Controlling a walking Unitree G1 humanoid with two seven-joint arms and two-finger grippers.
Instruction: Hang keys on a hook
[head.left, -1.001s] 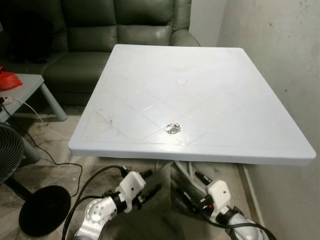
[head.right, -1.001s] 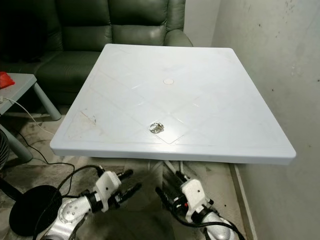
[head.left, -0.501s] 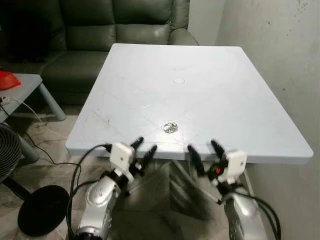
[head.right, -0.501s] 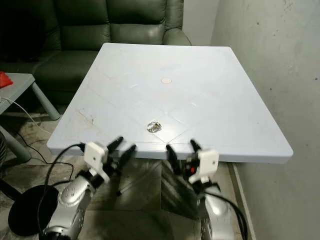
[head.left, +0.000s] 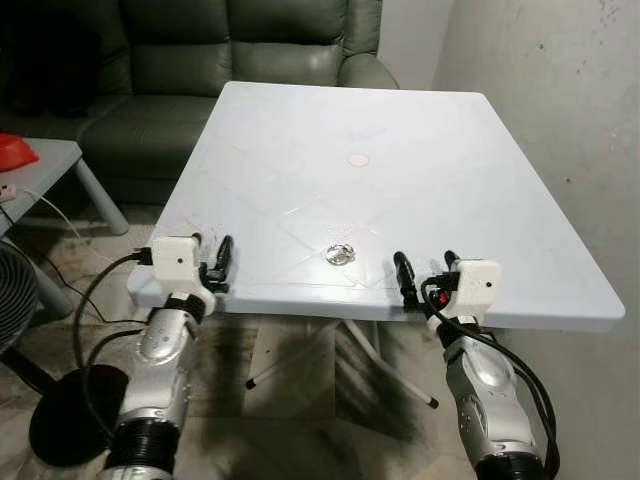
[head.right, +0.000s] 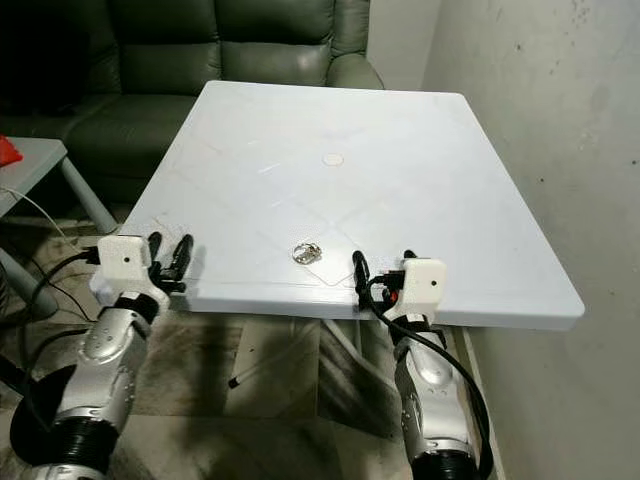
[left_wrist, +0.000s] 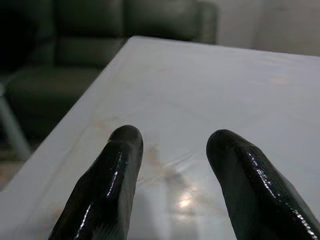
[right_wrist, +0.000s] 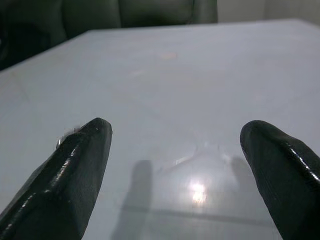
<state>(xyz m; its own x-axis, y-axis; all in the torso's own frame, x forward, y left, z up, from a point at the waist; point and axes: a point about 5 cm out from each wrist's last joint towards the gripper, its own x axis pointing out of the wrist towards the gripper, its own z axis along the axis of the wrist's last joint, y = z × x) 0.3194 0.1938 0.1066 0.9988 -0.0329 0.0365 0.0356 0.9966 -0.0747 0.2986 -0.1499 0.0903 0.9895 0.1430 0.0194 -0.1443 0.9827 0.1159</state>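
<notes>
both arms have risen since half a second ago: then the grippers hung just below and in front of the near edge of the white table (head.left: 480, 180), now they sit level with that edge. the left gripper (head.left: 212, 258) is at the near left corner, fingers a little apart and holding nothing. the right gripper (head.left: 425, 274) is at the near edge right of centre, its fingers spread wider and also empty. a second ago both were low under the tabletop. the keys (head.left: 339, 254), a small shiny bunch, lie flat on the table near its near edge, between the two grippers and closer to the right one; they have not moved. a small round mark (head.left: 358, 159) sits farther back on the tabletop. behind the table stands a dark green sofa (head.left: 200, 60). no writing or brand can be read anywhere.
</notes>
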